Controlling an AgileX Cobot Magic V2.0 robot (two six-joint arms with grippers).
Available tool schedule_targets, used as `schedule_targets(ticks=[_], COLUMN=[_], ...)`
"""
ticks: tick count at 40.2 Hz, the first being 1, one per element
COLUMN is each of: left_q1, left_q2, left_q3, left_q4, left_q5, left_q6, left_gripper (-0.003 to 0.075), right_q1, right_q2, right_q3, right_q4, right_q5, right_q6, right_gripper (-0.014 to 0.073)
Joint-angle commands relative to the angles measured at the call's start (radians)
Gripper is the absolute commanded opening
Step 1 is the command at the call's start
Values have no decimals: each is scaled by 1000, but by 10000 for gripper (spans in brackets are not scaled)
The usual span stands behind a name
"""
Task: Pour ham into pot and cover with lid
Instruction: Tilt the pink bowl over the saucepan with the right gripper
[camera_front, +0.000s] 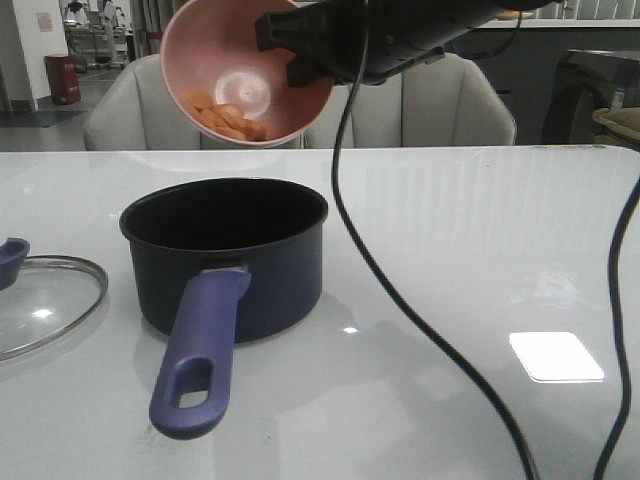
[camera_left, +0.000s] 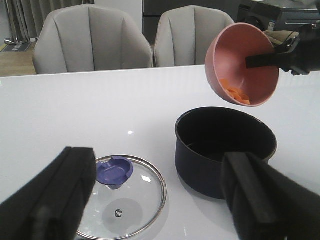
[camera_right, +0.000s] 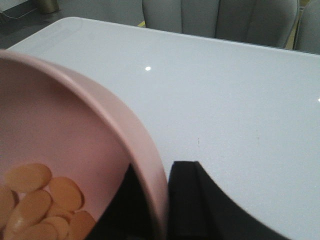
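- Pour under way, none landed: ham (camera_front: 228, 117) is heaped at the low lip of the tilted bowl (camera_front: 215, 45); pot (camera_front: 226, 258) interior looks bare black.
- Bowl hangs above the pot, toward its 12 o'clock rim in front view, mouth tipped down toward the pot.
- Lid (camera_front: 45, 302) lies flat on the tabletop (camera_front: 470, 250) at the pot's 9 o'clock, knob up, apart from the pot. Covering not started.
- Left to do, as I judge: tip further to shed the slices, remove bowl, fetch lid, seat it.
- Right gripper (camera_right: 167, 200): jaws clamped on the bowl rim, one inside, one outside.
- Left gripper (camera_left: 160, 200): jaws wide apart, holding nothing, poised above lid and pot.
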Motion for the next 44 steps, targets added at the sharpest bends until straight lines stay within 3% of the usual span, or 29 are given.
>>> schedule_targets(ticks=[1, 15, 25, 33, 36, 39, 44], left_q1=[-8, -8, -8, -8, -8, -8, -8], left_q2=[11, 11, 11, 11, 11, 11, 11], left_q3=[-27, -27, -27, -27, -27, -27, -27], left_q4=[-5, -5, -5, -5, -5, -5, -5], left_q5=[-77, -77, -77, -77, -77, -77, -77], left_q6=[-1, -1, -1, -1, -1, -1, -1], left_gripper=[564, 564, 564, 564, 564, 564, 564], right_q1=[0, 0, 2, 9, 9, 9, 9], right_q2=[-80, -186, -218, -219, -219, -219, -217], right_q3=[-26, -27, -92, -94, -94, -94, -94], right_q4=[16, 18, 32, 53, 119, 248, 558], right_q5=[-49, 109, 340, 350, 336, 320, 306], right_q6=[-11, -36, -95, -92, -133, -259, -595], right_gripper=[141, 141, 141, 141, 141, 141, 141])
